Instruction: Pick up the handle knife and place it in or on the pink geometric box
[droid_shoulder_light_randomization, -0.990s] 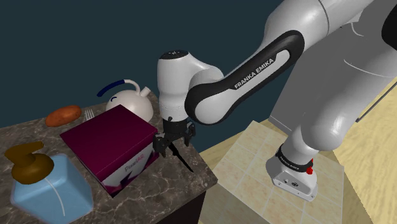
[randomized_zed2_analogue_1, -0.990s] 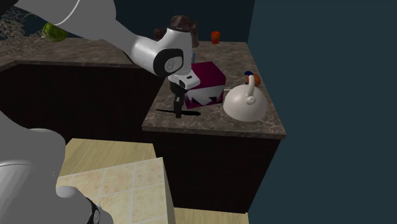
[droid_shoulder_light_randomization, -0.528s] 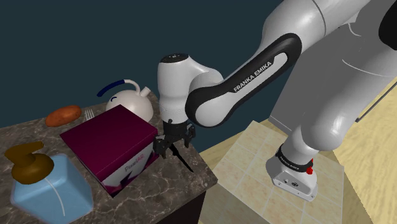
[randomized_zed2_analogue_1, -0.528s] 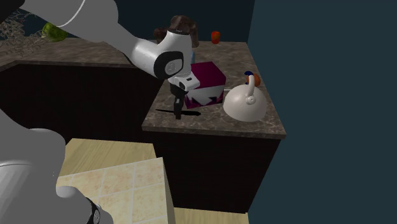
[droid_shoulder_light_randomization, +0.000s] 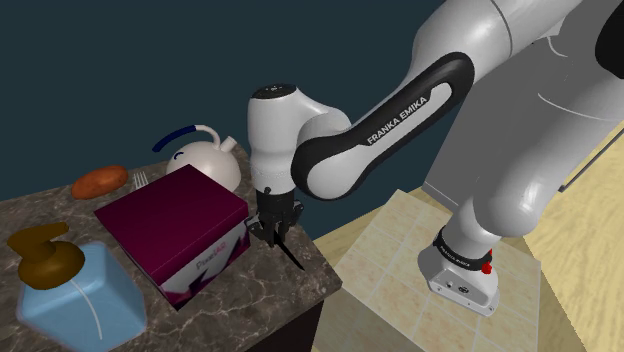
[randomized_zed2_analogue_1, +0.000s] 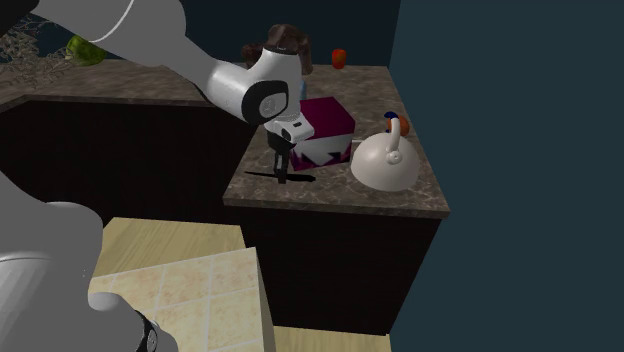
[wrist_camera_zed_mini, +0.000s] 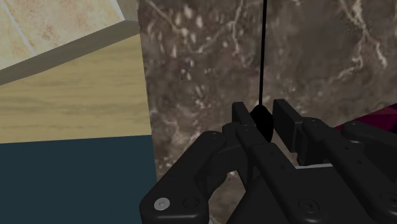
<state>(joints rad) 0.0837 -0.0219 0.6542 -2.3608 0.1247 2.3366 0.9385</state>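
Observation:
The knife (droid_shoulder_light_randomization: 291, 259) is all black and lies flat on the dark marble counter (droid_shoulder_light_randomization: 250, 300) near its corner, beside the magenta box (droid_shoulder_light_randomization: 170, 222). My gripper (droid_shoulder_light_randomization: 272, 232) points straight down at it, close to the box's side. In the wrist view my gripper (wrist_camera_zed_mini: 261, 118) is shut on the knife's rounded black handle (wrist_camera_zed_mini: 261, 125), and the thin blade runs on away from the fingers over the stone. In the second exterior view my gripper (randomized_zed2_analogue_1: 281, 174) stands on the knife (randomized_zed2_analogue_1: 297, 178) in front of the box (randomized_zed2_analogue_1: 328, 119).
A white kettle (droid_shoulder_light_randomization: 206, 156) with a blue handle stands behind the box. A blue soap bottle (droid_shoulder_light_randomization: 77, 296) with a brown pump stands at the shoulder view's lower left, and an orange object (droid_shoulder_light_randomization: 98, 181) lies at the back. The counter edge (droid_shoulder_light_randomization: 325, 283) drops to the floor just past the knife.
The fingers, open on either side of the knife handle in the earlier frames, have shut on it. The arm has barely moved and the knife still lies on the counter.

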